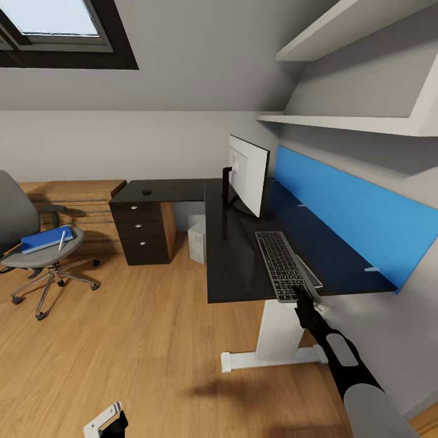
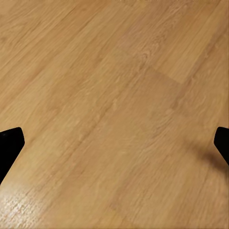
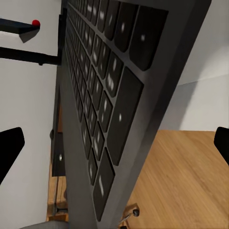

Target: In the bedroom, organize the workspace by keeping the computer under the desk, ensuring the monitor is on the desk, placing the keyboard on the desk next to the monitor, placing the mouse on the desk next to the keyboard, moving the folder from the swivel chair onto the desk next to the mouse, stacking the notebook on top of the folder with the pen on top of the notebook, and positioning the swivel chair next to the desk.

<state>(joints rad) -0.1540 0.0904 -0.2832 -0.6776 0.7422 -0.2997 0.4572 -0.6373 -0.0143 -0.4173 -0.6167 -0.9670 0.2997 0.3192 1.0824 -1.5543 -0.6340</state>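
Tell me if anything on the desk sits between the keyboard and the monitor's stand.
Nothing visible does. The keyboard lies near the front edge of the desk, with the right tool at its near end. Bare black desktop runs from its far end to the monitor.

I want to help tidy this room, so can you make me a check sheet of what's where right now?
Surface: the black desk holds the monitor, the keyboard and the mouse.
Job's things: keyboard lies near the desk's front edge, in front of the monitor; mouse sits on the far wing above the drawers; computer stands under the desk; blue folder with the pen lies on the swivel chair, away from the desk; notebook not made out.
Clutter: nothing seen.
Grippers: right gripper at the keyboard's near end, open; left gripper open over bare floor.
Cables: nothing seen.
Surroundings: wooden floor, wall shelves, skylight.
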